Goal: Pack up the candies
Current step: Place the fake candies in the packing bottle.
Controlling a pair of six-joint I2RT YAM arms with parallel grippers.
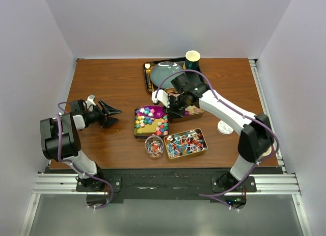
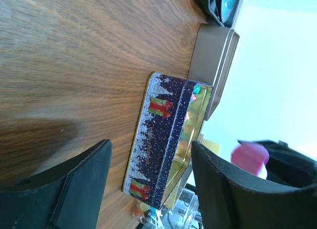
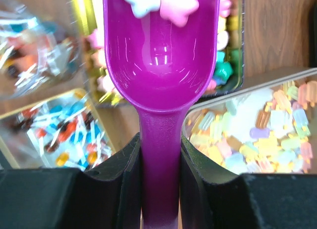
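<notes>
My right gripper point(image 1: 172, 106) point(image 3: 159, 142) is shut on the handle of a purple scoop point(image 1: 157, 111) point(image 3: 159, 66). The scoop's bowl hangs over the tin of multicoloured star candies point(image 1: 150, 123) point(image 3: 226, 46) and carries several of them, white and pink among them. A tin of pale gummies point(image 1: 195, 112) point(image 3: 267, 135) lies partly under that arm. Red-blue-white wrapped pieces point(image 1: 186, 143) point(image 3: 59, 135) fill a third tin. My left gripper point(image 1: 110, 114) point(image 2: 151, 147) rests open to the left, facing the blue Christmas-printed side of the star tin point(image 2: 163, 140) without touching it.
A clear cup point(image 1: 154, 146) point(image 3: 34, 46) with a few wrapped candies stands in front of the star tin. At the back a dark tray point(image 1: 148, 78) bears a grey-green bowl point(image 1: 165, 73) and a green cup point(image 1: 192, 59). A round silver lid point(image 1: 224, 127) lies on the right.
</notes>
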